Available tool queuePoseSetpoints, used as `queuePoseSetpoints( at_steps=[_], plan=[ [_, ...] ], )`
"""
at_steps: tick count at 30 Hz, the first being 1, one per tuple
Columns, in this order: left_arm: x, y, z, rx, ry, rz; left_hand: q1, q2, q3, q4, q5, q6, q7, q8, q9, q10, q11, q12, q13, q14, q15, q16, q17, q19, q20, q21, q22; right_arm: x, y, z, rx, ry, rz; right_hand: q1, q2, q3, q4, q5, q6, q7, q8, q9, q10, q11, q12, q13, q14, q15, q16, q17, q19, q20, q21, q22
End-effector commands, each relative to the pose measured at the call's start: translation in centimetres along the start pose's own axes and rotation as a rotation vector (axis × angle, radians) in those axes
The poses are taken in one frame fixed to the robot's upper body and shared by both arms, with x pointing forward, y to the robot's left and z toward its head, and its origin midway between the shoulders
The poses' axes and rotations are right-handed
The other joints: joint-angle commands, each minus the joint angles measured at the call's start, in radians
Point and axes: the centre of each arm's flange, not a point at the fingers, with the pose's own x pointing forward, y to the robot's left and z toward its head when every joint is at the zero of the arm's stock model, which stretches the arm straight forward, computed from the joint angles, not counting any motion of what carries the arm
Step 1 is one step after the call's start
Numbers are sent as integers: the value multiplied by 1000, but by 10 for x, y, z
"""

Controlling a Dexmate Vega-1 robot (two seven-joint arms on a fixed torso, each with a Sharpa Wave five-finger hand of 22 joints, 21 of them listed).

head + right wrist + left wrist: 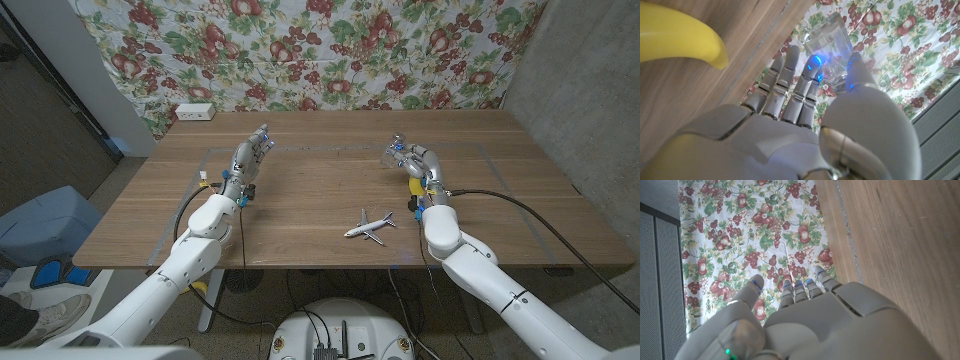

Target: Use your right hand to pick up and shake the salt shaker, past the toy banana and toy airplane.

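The toy airplane (370, 226) lies near the front of the wooden surface (310, 200), nose toward the robot's left, and farther back the right hand (408, 158) holds the clear salt shaker (393, 150) lifted between its fingers (812, 67), while the left hand (252, 151) waits with fingers apart.

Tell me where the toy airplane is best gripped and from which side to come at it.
Grip the toy airplane across its slim fuselage, probably just behind the wings, coming down from above. It lies flat on the table with wings spread sideways, so a side approach would likely hit them. The right hand already holds the salt shaker, so it isn't free.
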Motion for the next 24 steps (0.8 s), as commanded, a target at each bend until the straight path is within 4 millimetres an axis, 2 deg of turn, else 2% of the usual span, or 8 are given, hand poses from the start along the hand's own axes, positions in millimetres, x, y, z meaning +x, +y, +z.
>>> queuePoseSetpoints(
  at_steps=[1, 17, 24],
  plan=[
    [4, 1, 0, -3, -1, -4, -5, 37, 3, -5, 4, 10, 2, 3, 4, 5, -2, 1, 2, 5, -10, 0, 3, 9, -3, -1, 6, -9, 6, -15, 99, 1, -200, 110, 106, 32, 38, 7, 253, 65, 16, 28, 5, -1, 4, 0, 11, -122, -2, 6, -7, -6, 7, 3],
    [7, 3, 0, -2, 0, -6, -5, 37, 3, -5, 4, 10, 2, 3, 4, 5, -2, 1, 2, 5, -9, -1, 3, 11, -3, -6, 6, -6, 7, -15, 113, -6, -216, 111, 107, 31, 38, 8, 250, 68, 15, 31, 2, -3, 6, 2, 12, -122, -3, 8, -8, -8, 13, 2],
    [8, 2, 0, -3, 0, -9, -5, 38, 3, -5, 4, 10, 2, 3, 4, 5, -2, 1, 2, 6, -9, 0, 3, 12, -4, -8, 6, -3, 6, -12, 56, -11, -149, 110, 106, 30, 38, 8, 251, 68, 14, 28, 2, -4, 7, 2, 11, -122, -4, 8, -7, -10, 17, 2]
  ],
)
